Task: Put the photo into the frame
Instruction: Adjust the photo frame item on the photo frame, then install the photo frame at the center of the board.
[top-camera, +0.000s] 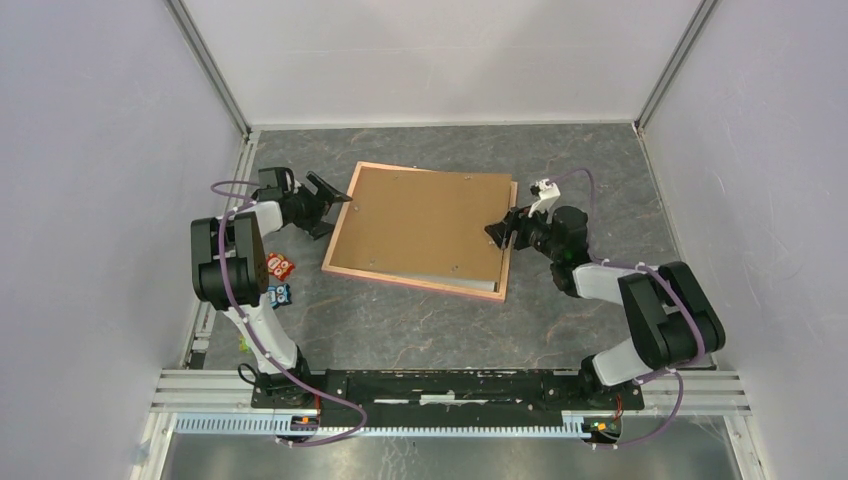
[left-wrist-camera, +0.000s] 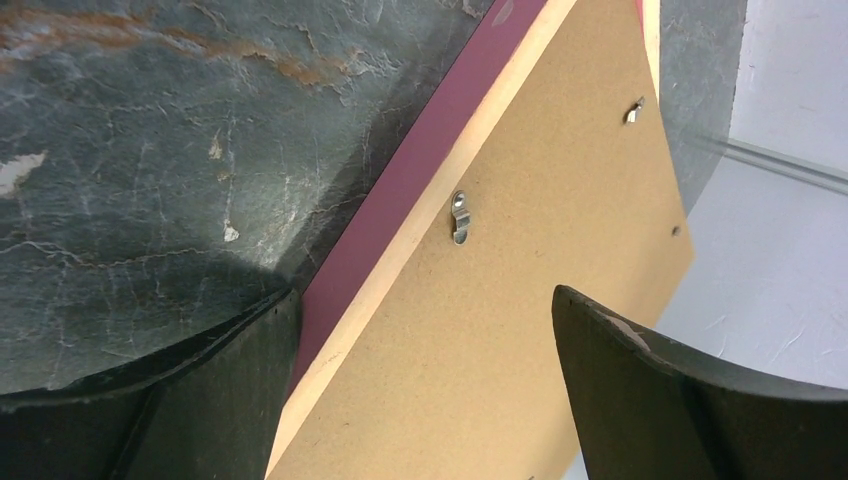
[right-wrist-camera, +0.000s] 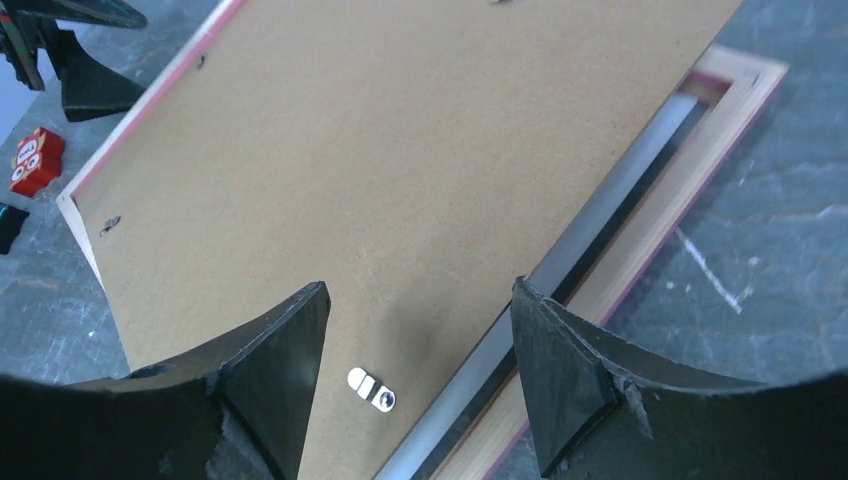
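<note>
The pink frame (top-camera: 338, 228) lies face down in the middle of the table. The brown backing board (top-camera: 420, 215) lies on it, turned slightly askew. A pale grey strip (top-camera: 470, 284) shows under the board's near-right edge, and I cannot tell if it is the photo; the photo's picture side is hidden. My left gripper (top-camera: 325, 200) is open, its jaws astride the frame's left edge (left-wrist-camera: 400, 190) and the board (left-wrist-camera: 520, 300). My right gripper (top-camera: 503, 228) is open over the board's right edge (right-wrist-camera: 400, 180), above a metal clip (right-wrist-camera: 372, 388), the grey strip (right-wrist-camera: 610, 200) and the frame rim (right-wrist-camera: 660, 225).
A small red thing (top-camera: 280, 268) and a small blue one (top-camera: 282, 294) lie on the table left of the frame, by the left arm. White walls with metal posts close in the table at the back and on both sides.
</note>
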